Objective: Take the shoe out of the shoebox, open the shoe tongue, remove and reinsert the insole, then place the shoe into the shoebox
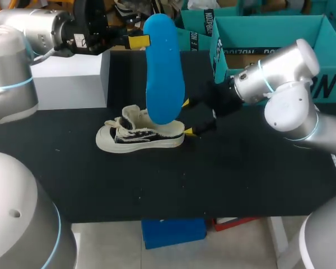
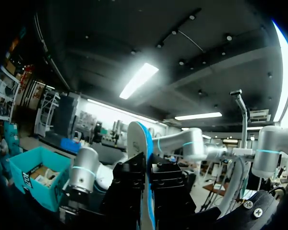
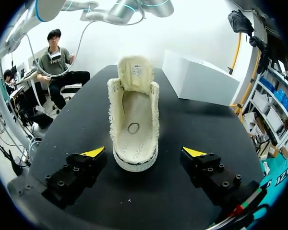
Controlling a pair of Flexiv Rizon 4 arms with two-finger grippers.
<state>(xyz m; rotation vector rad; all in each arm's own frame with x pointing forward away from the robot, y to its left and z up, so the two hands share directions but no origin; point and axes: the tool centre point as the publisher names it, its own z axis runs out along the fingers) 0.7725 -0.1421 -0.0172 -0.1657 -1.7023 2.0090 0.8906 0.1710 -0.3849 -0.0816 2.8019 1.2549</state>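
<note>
**Left gripper** (image 1: 139, 40): the fingers are pressed onto the upper end of the blue insole (image 1: 163, 73), one on each face. The left wrist view shows the insole edge-on between them. The insole hangs upright, its lower end over the heel opening of the shoe (image 1: 135, 135). In the right wrist view the shoe's inside is bare, so the insole is judged to be fully out.

**Right gripper** (image 1: 187, 117): the fingers are spread, one on either side of the heel and touching neither side. It holds nothing.

**Hazards:**
- The insole is gripped at one end only. Its free end may swing or buckle on entry, catching the collar or folding at the heel rather than sliding toward the toe.
- The shoe is unheld, so a push from the insole could slide or tip it on the table (image 1: 241, 179) unless the right fingers close first.
- The tongue (image 3: 134, 71) stands raised. Should it drop back, it would block the opening.

**Position:** the shoe rests on its sole at mid-table, toe to the left and heel to the right. It lies below the left gripper and just left of the right gripper. The white box (image 1: 73, 78) sits at the back left, close to the shoe's toe.
</note>
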